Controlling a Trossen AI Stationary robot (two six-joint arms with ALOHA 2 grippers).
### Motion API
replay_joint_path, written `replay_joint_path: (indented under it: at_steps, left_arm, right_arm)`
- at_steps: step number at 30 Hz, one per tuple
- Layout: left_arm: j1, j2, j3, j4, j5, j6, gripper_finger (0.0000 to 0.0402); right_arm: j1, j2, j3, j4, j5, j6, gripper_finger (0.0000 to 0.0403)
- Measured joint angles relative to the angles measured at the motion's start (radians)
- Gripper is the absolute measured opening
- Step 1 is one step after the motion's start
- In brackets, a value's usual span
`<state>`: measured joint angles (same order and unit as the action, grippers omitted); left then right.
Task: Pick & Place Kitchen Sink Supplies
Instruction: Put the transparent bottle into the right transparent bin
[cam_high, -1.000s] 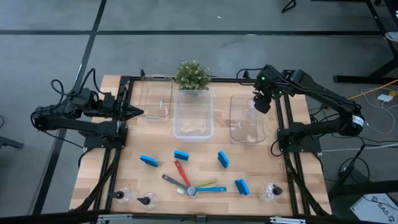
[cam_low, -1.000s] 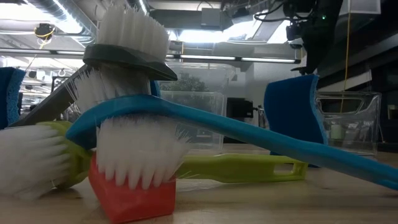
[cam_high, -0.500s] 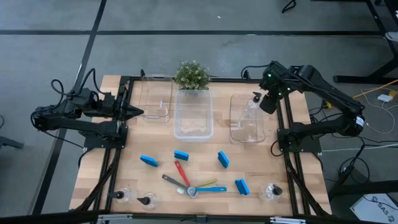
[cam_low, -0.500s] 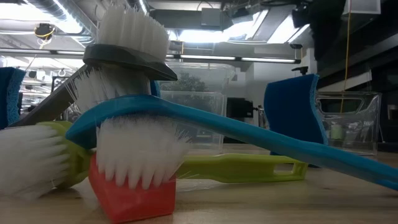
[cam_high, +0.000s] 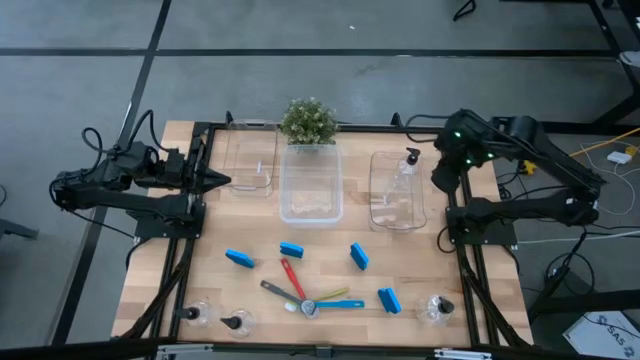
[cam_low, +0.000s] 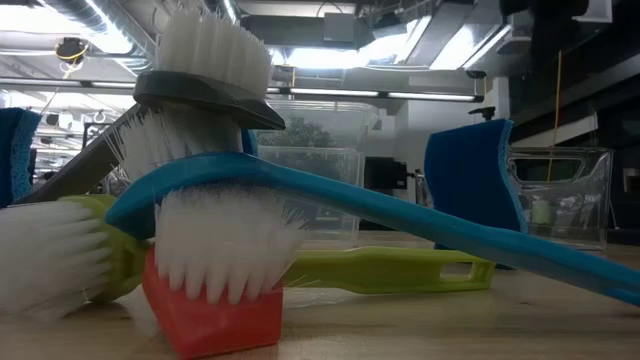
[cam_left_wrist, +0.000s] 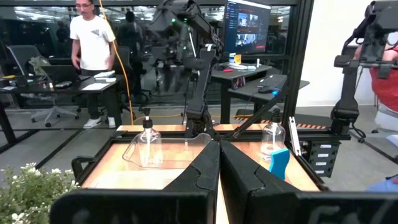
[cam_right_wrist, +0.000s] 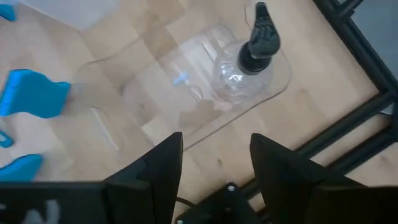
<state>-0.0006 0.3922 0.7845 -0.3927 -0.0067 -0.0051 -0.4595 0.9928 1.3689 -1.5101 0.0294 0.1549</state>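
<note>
Pump bottle (cam_high: 406, 170) stands upright inside the right clear bin (cam_high: 397, 190), free of the right gripper (cam_high: 444, 176), whose jaws hang parted and empty just beside that bin's outer edge. Left gripper (cam_high: 222, 181), jaws clenched on nothing, waits at the left bin (cam_high: 250, 162). Sponges, brushes and other bottles lie on the worktop (cam_high: 330, 245).

Bottle (cam_high: 405, 168) upright in right bin (cam_high: 381, 205) — sponges (cam_high: 358, 256), brushes (cam_high: 300, 291) scattered.
</note>
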Motion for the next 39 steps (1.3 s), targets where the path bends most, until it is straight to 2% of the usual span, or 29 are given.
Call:
replay_joint_path:
  at_steps: [8,19,26,30,39]
  left_arm:
    - [0.000,0.000,0.000,0.000,0.000,0.000,0.0006]
    - [0.000,0.000,0.000,0.000,0.000,0.000,0.0006]
    - [0.000,0.000,0.000,0.000,0.000,0.000,0.0006]
    - [0.000,0.000,0.000,0.000,0.000,0.000,0.0006]
    - [0.000,0.000,0.000,0.000,0.000,0.000,0.0006]
  right_arm:
    - [0.144,-0.046,0.000,0.001,-0.026,0.126,0.0188]
    - [0.392,0.004,-0.001,0.044,-0.023,0.315,0.0188]
    - [0.556,0.096,-0.001,0.163,-0.020,0.401,0.0188]
    - [0.637,0.172,-0.001,0.171,0.026,0.471,0.0188]
    - [0.823,0.337,-0.001,0.202,0.019,0.567,0.0188]
